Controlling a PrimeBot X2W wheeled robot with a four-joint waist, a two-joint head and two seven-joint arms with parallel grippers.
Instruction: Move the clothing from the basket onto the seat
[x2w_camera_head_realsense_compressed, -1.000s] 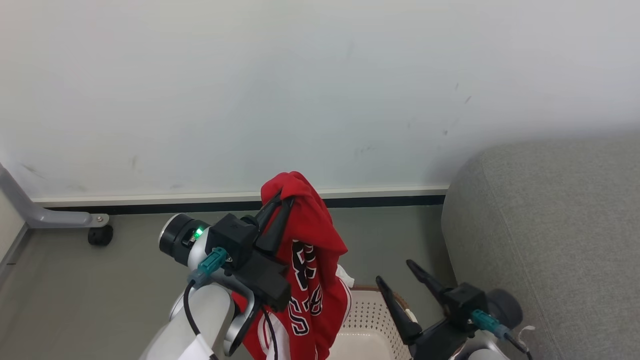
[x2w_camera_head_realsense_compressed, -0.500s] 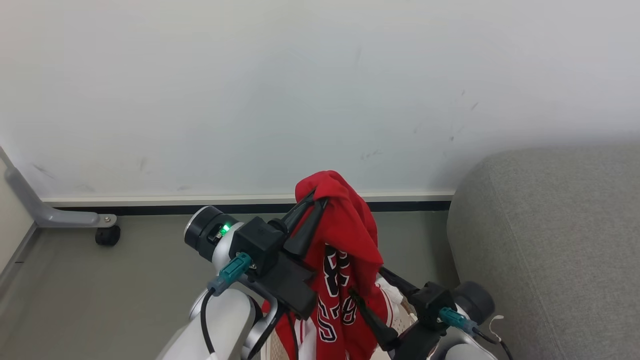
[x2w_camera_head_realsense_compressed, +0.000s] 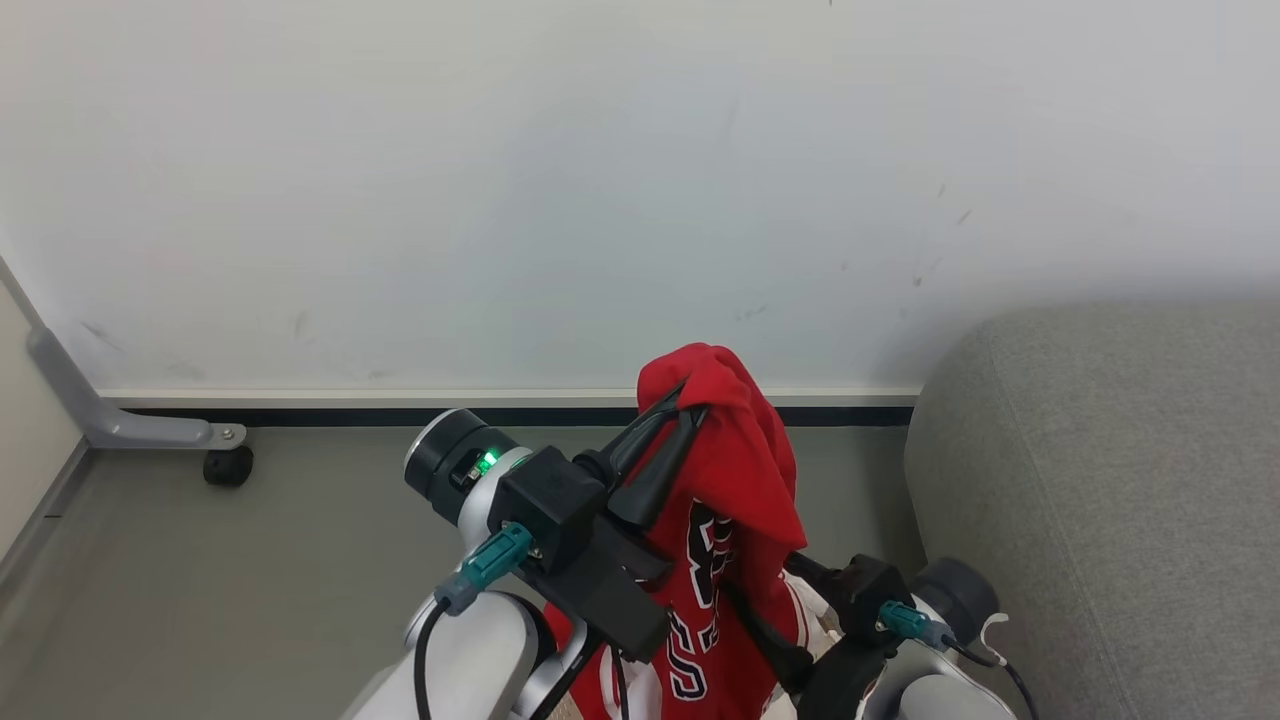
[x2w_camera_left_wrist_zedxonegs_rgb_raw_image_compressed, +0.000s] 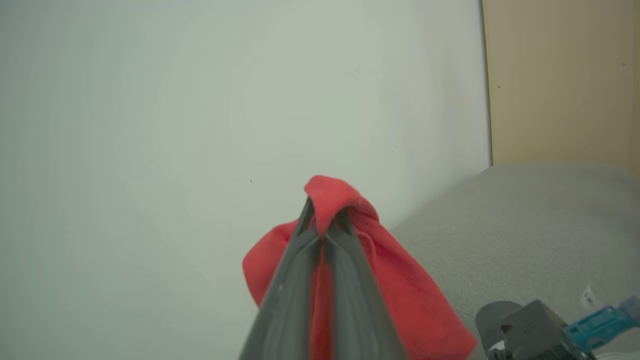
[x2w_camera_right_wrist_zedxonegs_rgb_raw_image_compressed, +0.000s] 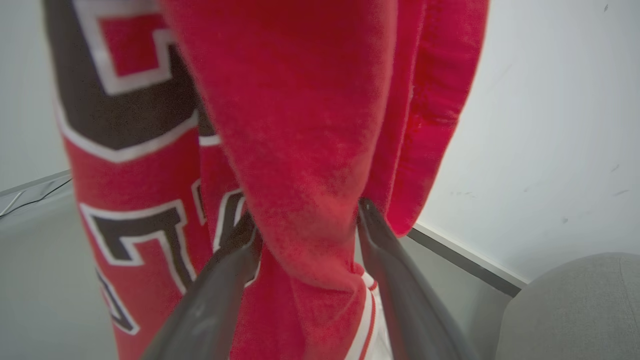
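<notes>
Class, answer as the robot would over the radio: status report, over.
Left gripper shut on soft red lettered sports garment, held aloft. Right gripper open, fingers astride its hanging fold. Large grey woven-fabric seat at right, no obstacle seen between.

The clothing (x2w_camera_head_realsense_compressed: 735, 470) is bright red, with block lettering in black outlined in white (the letters show largest in the right wrist view) and white stripes along a lower edge. The left gripper (x2w_camera_head_realsense_compressed: 688, 408) has black fingers and a black body; the right gripper (x2w_camera_right_wrist_zedxonegs_rgb_raw_image_compressed: 306, 222) has dark grey fingers. A connector (x2w_camera_head_realsense_compressed: 497, 558) is teal, a small light (x2w_camera_head_realsense_compressed: 487, 462) green. The seat (x2w_camera_head_realsense_compressed: 1110, 480) is plain grey weave. The wall (x2w_camera_head_realsense_compressed: 500, 200) is off-white, the floor (x2w_camera_head_realsense_compressed: 250, 570) dull grey-green, the skirting (x2w_camera_head_realsense_compressed: 350, 400) white over black.
</notes>
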